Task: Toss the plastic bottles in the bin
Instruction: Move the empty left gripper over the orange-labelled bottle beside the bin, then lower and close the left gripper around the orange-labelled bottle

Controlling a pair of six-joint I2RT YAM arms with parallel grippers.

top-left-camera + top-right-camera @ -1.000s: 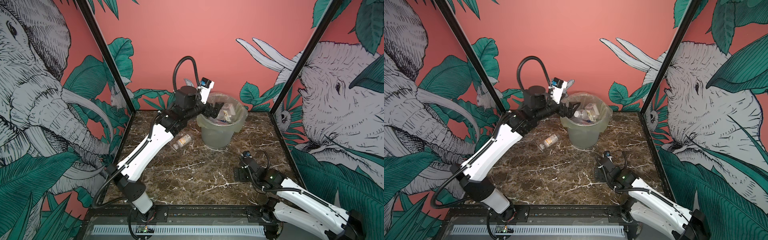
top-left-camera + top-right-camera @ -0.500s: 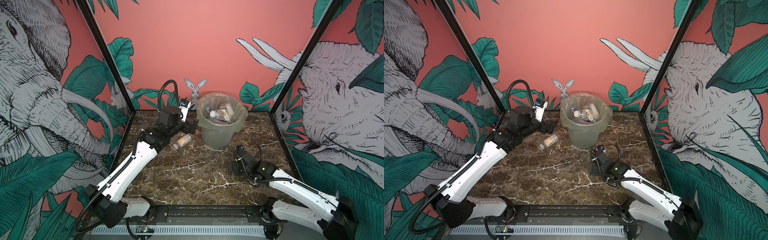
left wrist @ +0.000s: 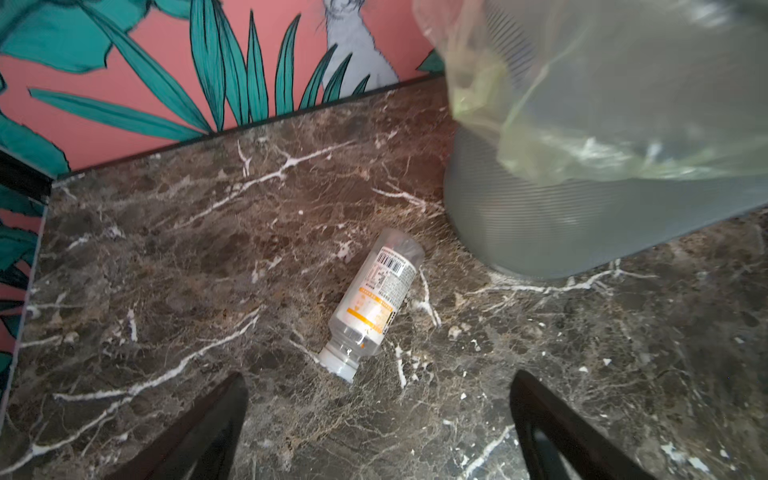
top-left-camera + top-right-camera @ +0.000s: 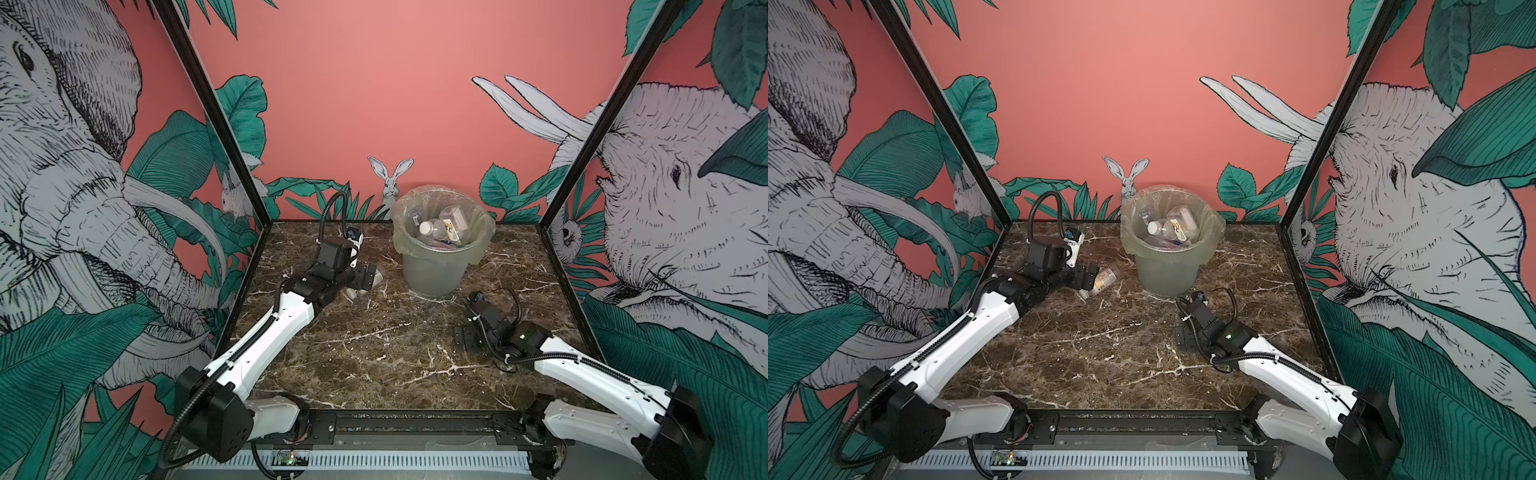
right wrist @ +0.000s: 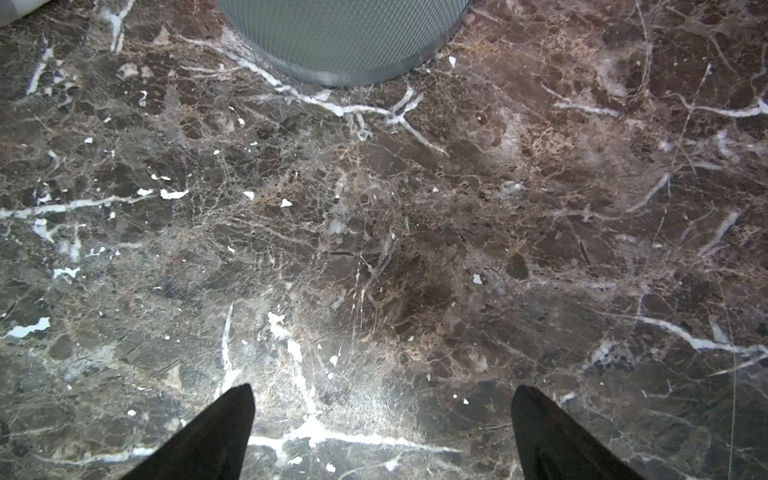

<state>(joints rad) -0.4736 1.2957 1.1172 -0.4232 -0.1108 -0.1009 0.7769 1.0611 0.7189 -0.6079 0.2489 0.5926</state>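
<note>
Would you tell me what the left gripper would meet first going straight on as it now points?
Probably the clear plastic bottle with an orange label, lying on the marble table, cap end nearest.

Table [image 4: 374, 353]: dark brown marble, white veins, tan flecks. Bin [image 4: 432, 270]: pale grey-green, translucent, with fine ribbing. Bag [image 3: 582, 124]: clear, yellow-green tint. Loose bottle [image 3: 376, 297]: clear body, white-and-orange label, black barcode, white cap. Bottles in bin [image 4: 434, 230]: clear, one white cap, bits of blue and yellow on the labels. Walls [image 4: 374, 83]: salmon pink. Leaves [image 4: 245, 108]: teal, black hatching. Elephants [image 4: 665, 208]: grey-white, black ink lines. Rabbit [image 4: 390, 178]: grey. Left arm [image 4: 270, 336] and right arm [image 4: 582, 374]: white shells, black joints and cables. Left gripper [image 3: 379, 376] and right gripper [image 5: 384, 387]: black fingers.
</note>
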